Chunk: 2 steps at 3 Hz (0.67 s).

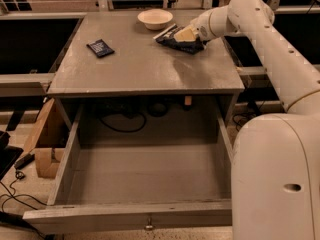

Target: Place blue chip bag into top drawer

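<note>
The blue chip bag [174, 44] is lying crinkled on the table top [145, 71], near the far right corner, just beside and to the right of a pale bowl [155, 19]. The gripper [184, 34] is sitting directly on the bag's upper surface and touching it; whether it is gripping the bag or merely resting on it cannot be told. The white arm [272, 44] is reaching in from the right side. A small flat dark packet [100, 47] is lying well apart, at the left of the table top. Below the table top, the top drawer [130, 216] is standing fully pulled out, its metal knob [148, 227] showing at front centre. Black cables [122, 126] are lying inside the drawer, at its back.
</note>
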{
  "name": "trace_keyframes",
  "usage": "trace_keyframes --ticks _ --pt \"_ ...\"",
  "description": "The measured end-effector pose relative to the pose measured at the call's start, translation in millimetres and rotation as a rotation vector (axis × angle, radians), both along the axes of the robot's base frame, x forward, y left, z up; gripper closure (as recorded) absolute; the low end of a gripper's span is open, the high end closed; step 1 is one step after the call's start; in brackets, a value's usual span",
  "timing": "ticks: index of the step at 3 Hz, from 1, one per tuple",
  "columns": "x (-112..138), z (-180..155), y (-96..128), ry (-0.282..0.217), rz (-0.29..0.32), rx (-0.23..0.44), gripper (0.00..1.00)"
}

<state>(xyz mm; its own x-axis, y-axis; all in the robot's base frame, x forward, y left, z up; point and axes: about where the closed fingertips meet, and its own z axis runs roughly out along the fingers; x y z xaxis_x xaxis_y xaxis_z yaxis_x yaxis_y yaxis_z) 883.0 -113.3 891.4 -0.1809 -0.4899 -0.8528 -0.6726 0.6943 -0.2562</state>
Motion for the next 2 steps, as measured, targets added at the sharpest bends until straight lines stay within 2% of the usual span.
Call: trace_keyframes --ticks 1,2 --pt "0.0 0.0 0.0 0.000 0.000 0.000 0.66" --pt "0.0 -0.1 0.1 0.000 0.000 0.000 0.67"
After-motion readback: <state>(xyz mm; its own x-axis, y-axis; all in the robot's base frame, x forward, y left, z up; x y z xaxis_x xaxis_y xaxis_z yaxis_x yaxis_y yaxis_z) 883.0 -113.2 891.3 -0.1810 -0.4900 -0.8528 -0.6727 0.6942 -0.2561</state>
